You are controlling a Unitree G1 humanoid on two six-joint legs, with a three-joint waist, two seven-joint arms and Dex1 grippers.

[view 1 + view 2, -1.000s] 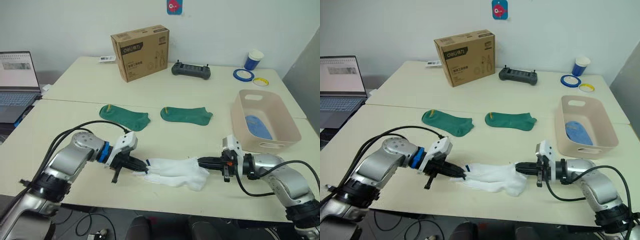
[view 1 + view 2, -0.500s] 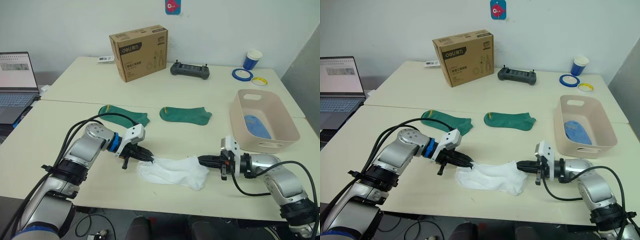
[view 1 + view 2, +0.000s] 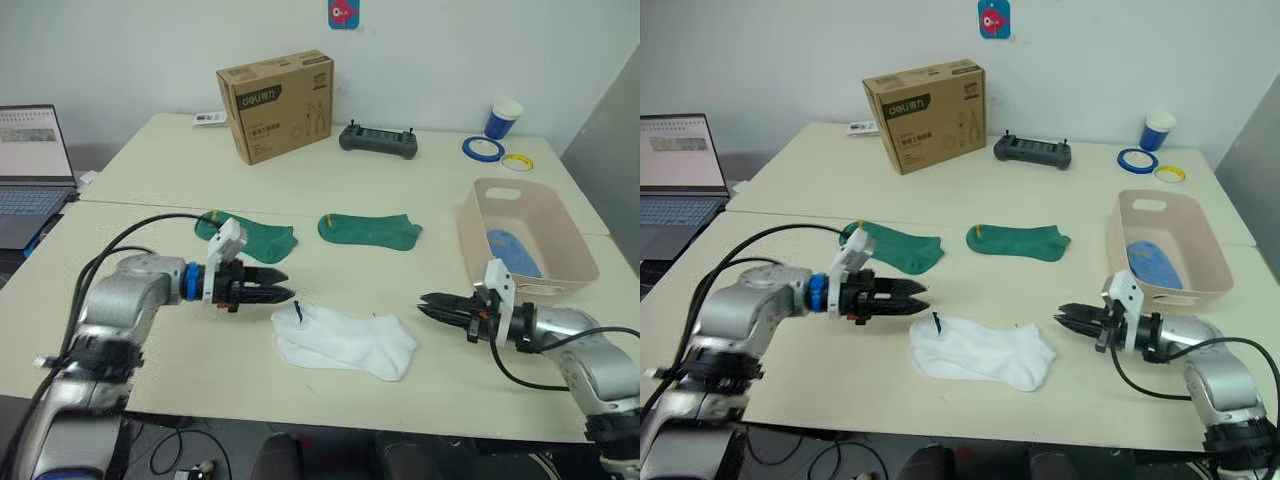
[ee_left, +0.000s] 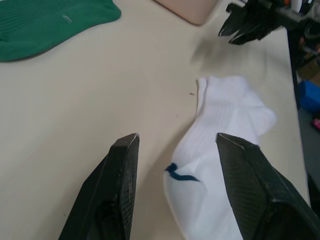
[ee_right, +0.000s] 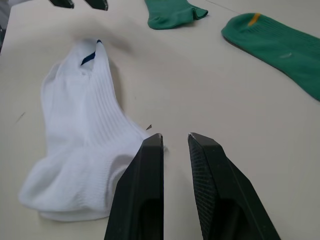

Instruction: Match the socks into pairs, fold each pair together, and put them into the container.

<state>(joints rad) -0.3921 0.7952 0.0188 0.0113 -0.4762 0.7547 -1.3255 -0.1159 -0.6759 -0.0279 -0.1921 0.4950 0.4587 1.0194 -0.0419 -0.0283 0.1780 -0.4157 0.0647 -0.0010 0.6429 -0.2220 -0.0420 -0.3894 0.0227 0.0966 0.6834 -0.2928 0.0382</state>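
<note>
Two white socks (image 3: 345, 342) with a dark toe stripe lie stacked flat near the table's front edge. My left gripper (image 3: 288, 291) hovers open just left of their toe end, holding nothing. To the right of their cuff end, my right gripper (image 3: 426, 303) is open by a narrow gap and clear of the fabric. Two dark green socks (image 3: 248, 237) (image 3: 370, 229) lie apart farther back. The pale pink container (image 3: 472, 240) stands at the right with a light blue sock (image 3: 515, 252) inside. The left wrist view shows the white socks (image 4: 220, 130) beyond my spread fingers.
A brown cardboard box (image 3: 278, 105), a black controller (image 3: 378, 141), a blue cup (image 3: 505, 118) and tape rolls (image 3: 485, 149) stand along the back. A laptop (image 3: 30, 160) sits off the far left edge.
Both grippers have let go of the white socks and drawn back, the left to the left, the right to the right. The socks now rest flat on the table.
</note>
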